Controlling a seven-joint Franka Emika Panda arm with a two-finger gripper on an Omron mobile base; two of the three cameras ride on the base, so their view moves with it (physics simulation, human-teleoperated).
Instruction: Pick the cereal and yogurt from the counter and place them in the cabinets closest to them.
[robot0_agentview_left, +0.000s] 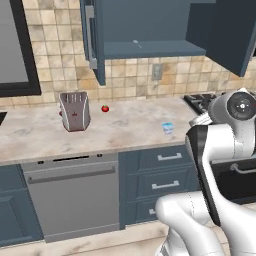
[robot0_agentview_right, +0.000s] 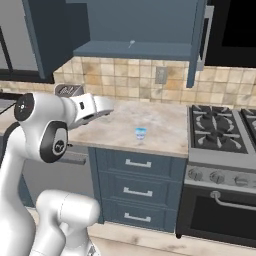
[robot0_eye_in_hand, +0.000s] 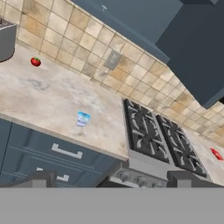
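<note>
One yogurt on counter; hand view adds red packet; end effector open, empty.

Beige marbled counter with toaster, small red tomato and yogurt, well apart.

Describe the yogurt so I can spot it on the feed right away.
Find the stove, then look left along the beige counter. The yogurt stands alone near the front edge, above the drawers. It is a tiny light-blue and white cup, unlike the red tomato by the toaster.
</note>
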